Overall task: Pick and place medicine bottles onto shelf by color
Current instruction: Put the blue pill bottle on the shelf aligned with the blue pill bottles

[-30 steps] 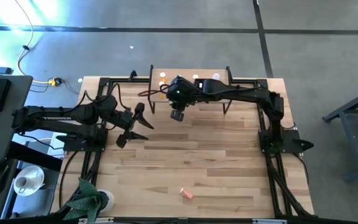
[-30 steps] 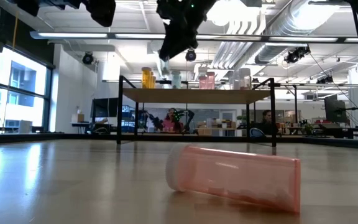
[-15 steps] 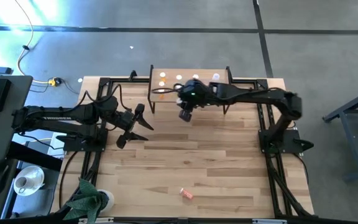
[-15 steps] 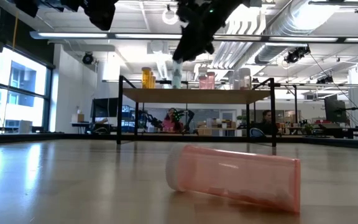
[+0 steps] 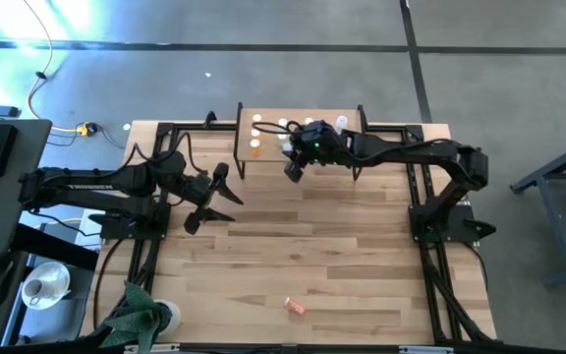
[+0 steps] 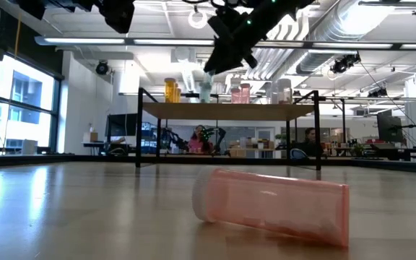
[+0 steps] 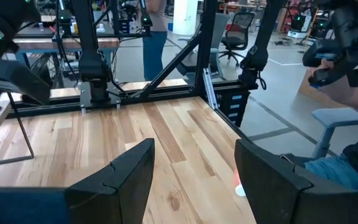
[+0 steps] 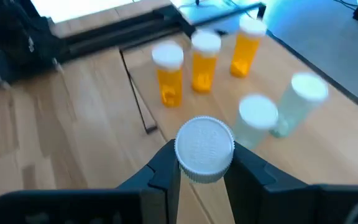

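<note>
**Medicine bottles: most shelved, one in hand, one left lying**

Standing already on the shelf [image 5: 349, 140] at the far side of the tabletop [image 5: 362, 256]: three orange bottles [image 8: 204, 62] in a close group toward one end, then two pale green ones [image 8: 257, 121] just beside each other, then pink bottles [image 6: 239, 92] and clear ones [image 6: 284, 92] farther along, as seen level across the tabletop. Sorted by color so far, by the look of it.

Pinched between the right jaws: one more bottle, known here only by its white cap [image 8: 204, 149], with the body hidden below it and the color hard to tell. Held raised, just off the shelf's front edge, near the pale green pair. Judged to be on its way to a spot, not yet set down.

Left to do: a single pink bottle [image 5: 295, 306] lying on its side near the front edge of the tabletop, well apart from the shelf and from both arms. No other loose bottle to be seen on the tabletop.

Left jaws spread wide and empty, waiting over the left side of the tabletop.

Judged nearly finished: one placement in hand, one pick and place remaining.
</note>
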Motion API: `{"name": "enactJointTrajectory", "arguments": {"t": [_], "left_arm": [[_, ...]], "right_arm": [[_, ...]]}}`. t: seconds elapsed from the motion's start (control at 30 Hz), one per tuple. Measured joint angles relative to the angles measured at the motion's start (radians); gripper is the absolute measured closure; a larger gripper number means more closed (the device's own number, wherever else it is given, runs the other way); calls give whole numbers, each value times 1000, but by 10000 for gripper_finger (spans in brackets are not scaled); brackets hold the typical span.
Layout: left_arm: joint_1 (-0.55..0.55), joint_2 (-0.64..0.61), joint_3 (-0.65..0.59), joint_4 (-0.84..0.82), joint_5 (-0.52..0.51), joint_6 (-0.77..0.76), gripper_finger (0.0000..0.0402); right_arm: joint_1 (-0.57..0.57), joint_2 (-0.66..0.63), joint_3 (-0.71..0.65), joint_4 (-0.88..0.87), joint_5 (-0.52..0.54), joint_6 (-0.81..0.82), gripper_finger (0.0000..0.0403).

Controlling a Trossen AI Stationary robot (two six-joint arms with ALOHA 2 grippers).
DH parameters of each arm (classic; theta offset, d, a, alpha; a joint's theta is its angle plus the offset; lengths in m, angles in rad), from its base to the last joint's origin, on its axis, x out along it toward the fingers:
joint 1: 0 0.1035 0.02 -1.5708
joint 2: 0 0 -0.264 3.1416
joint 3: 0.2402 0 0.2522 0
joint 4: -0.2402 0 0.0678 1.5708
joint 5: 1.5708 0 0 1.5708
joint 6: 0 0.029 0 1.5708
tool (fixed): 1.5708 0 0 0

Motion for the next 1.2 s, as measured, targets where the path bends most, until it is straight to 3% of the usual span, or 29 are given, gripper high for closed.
{"name": "enactJointTrajectory", "arguments": {"t": [0.33,0.7,1.2], "left_arm": [[0,0,0,10,0,0,190],[0,0,0,10,0,0,190],[0,0,0,10,1,0,190]], "right_arm": [[-7,56,167,-99,-19,18,318],[-10,132,167,-136,-23,-8,318],[-30,134,167,-154,-2,-21,318]]}}
